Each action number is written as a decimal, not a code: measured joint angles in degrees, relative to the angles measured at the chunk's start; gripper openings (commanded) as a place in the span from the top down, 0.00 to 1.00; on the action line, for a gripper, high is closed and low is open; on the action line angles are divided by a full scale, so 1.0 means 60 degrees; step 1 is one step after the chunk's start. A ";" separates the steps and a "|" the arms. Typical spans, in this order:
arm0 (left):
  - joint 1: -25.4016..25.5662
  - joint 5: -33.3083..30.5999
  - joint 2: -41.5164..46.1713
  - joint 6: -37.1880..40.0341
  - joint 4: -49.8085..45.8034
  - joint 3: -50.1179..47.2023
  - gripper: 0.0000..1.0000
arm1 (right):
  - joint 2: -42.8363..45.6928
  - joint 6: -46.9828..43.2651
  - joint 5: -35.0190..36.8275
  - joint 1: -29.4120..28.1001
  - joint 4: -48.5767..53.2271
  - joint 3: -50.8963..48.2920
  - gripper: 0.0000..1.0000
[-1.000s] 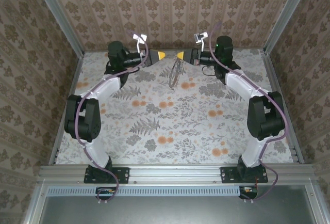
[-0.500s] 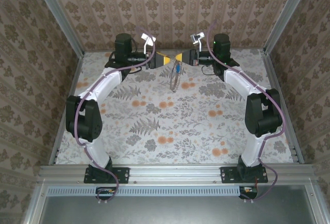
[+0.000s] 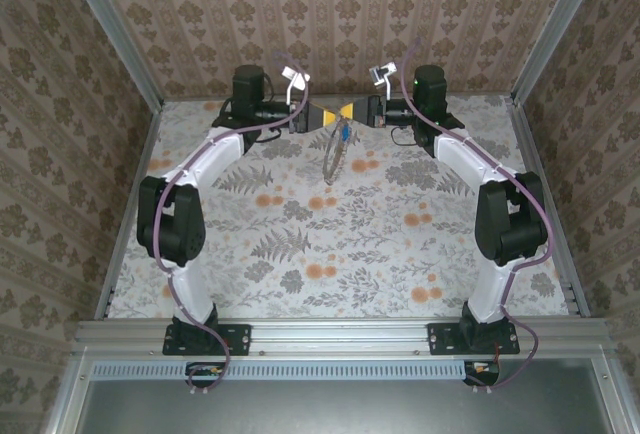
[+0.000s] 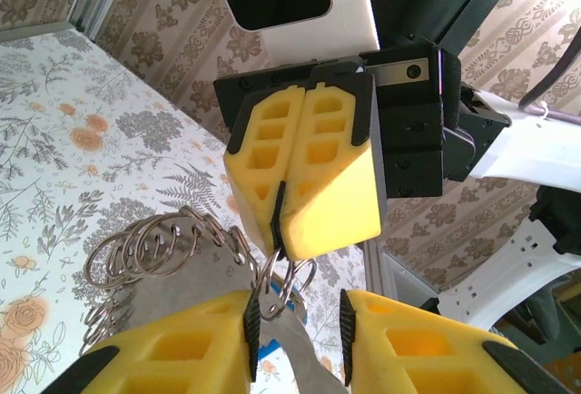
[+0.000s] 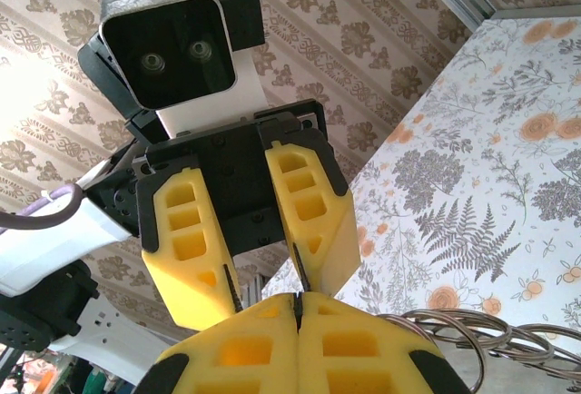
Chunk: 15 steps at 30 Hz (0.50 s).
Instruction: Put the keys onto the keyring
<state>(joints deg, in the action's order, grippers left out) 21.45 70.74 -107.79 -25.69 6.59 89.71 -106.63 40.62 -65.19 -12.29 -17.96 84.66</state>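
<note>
Two grippers meet tip to tip at the far middle of the table (image 3: 300, 244) in the top view, the left gripper (image 3: 327, 114) and the right gripper (image 3: 350, 111) almost touching. The keyring (image 3: 335, 159) hangs below them as a thin upright oval, and the blue of the keys (image 3: 343, 134) shows just under the tips. The jaws are too small here to judge.

The left wrist view gives the detail. The right gripper (image 4: 280, 235) is pressed together and pinches the wire of the keyring (image 4: 154, 240), whose coiled rings fan out to the left. The left gripper (image 4: 301, 308) has its fingers part-way apart. A silvery blade of the keys (image 4: 292, 353) lies between them against one pad, with a bit of blue beside it. I cannot tell whether that blade is pinched.

In the right wrist view the right gripper (image 5: 298, 308) has no gap between its fingers. The left gripper (image 5: 268, 290) faces it with wallpaper showing through its gap. The keyring (image 5: 467, 330) loops out at lower right.

A second ago the left gripper sat further left with a clear gap between the tips, and no blue showed.
</note>
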 measured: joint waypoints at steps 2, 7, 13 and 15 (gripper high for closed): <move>0.0033 0.0000 -0.0029 0.0000 -0.0025 0.0106 0.69 | 0.0000 0.0000 0.0000 0.0000 -0.0004 0.0000 1.00; 0.0106 0.0000 -0.0095 0.0004 -0.0055 0.0328 0.69 | 0.0000 0.0000 0.0000 0.0025 -0.0022 -0.0004 1.00; 0.0182 0.0004 -0.0226 0.0004 -0.0073 0.0404 0.69 | 0.0000 0.0004 0.0004 0.0029 -0.0018 -0.0015 1.00; 0.0182 0.0007 -0.0244 0.0004 -0.0080 0.0404 0.70 | 0.0000 0.0004 0.0007 0.0025 -0.0018 -0.0029 1.00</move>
<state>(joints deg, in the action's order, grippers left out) 22.55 70.78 -109.25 -25.67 6.11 92.14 -106.63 40.64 -65.14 -12.14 -18.06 84.49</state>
